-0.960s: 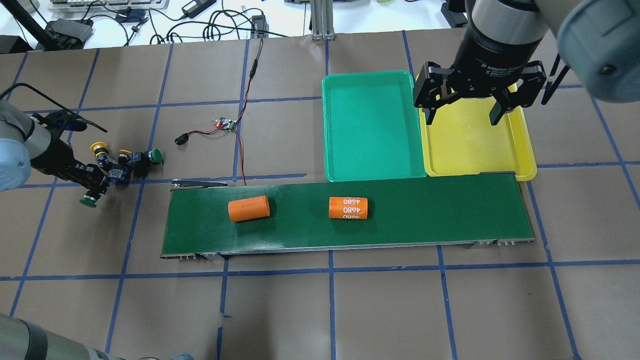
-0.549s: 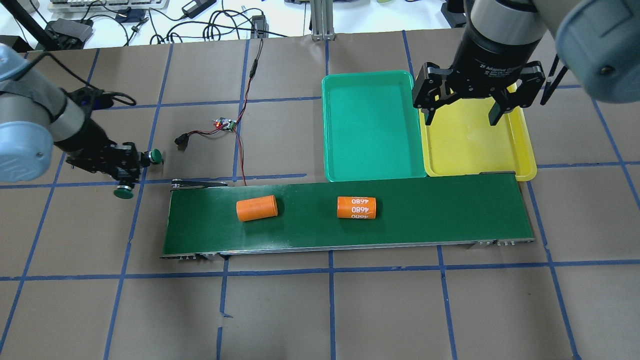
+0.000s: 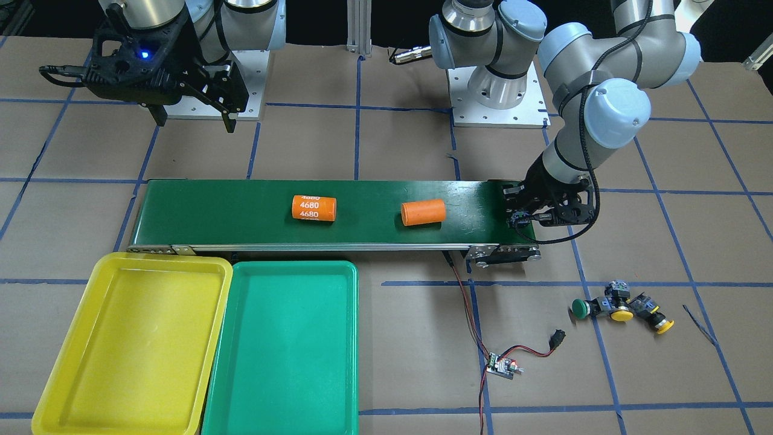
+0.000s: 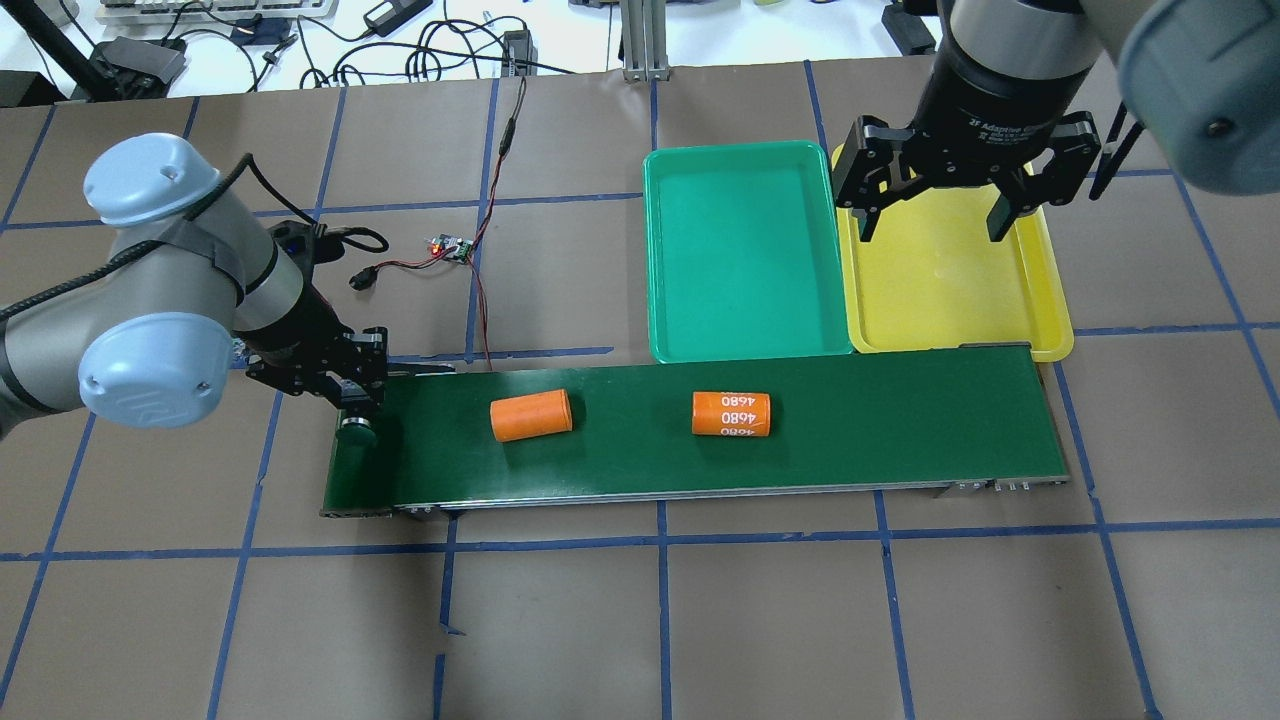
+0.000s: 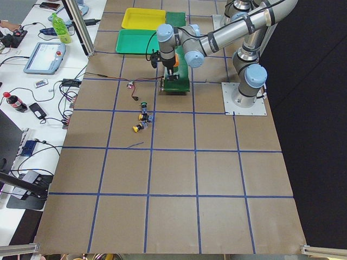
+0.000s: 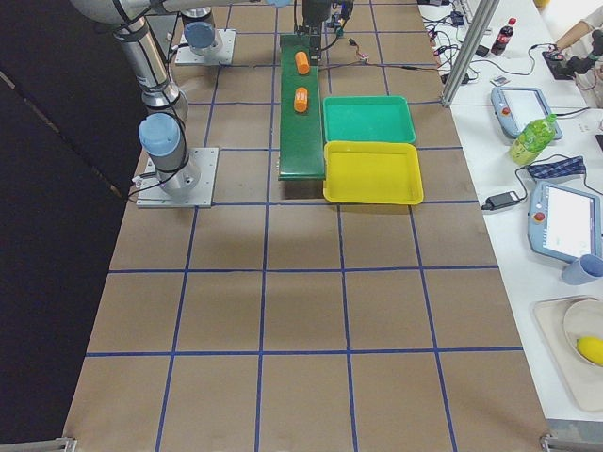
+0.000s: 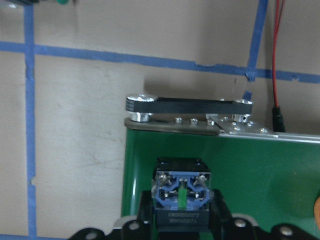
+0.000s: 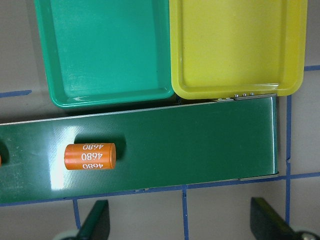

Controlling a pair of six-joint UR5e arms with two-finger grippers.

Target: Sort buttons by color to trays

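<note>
- Judging this as the carry step for the first green one: left gripper [image 4: 350, 395] is clamping the green button [image 4: 355, 434] by its switch body over the conveyor belt's [image 4: 850, 420] left end.
- Three other buttons [image 3: 619, 308] are lying on the table, at 5 o'clock of it in the front-facing view.
- Next move: releasing the green button onto the conveyor belt.
- Right gripper [image 4: 931, 232] is hanging wide open, empty, high above the conveyor belt's other end.

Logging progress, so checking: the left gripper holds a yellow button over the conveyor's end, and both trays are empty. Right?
One detail is wrong: the button in the left gripper is green, not yellow; the overhead exterior view shows its green cap below the gripper. It is over the end of the conveyor, and the green tray and yellow tray are empty.
</note>
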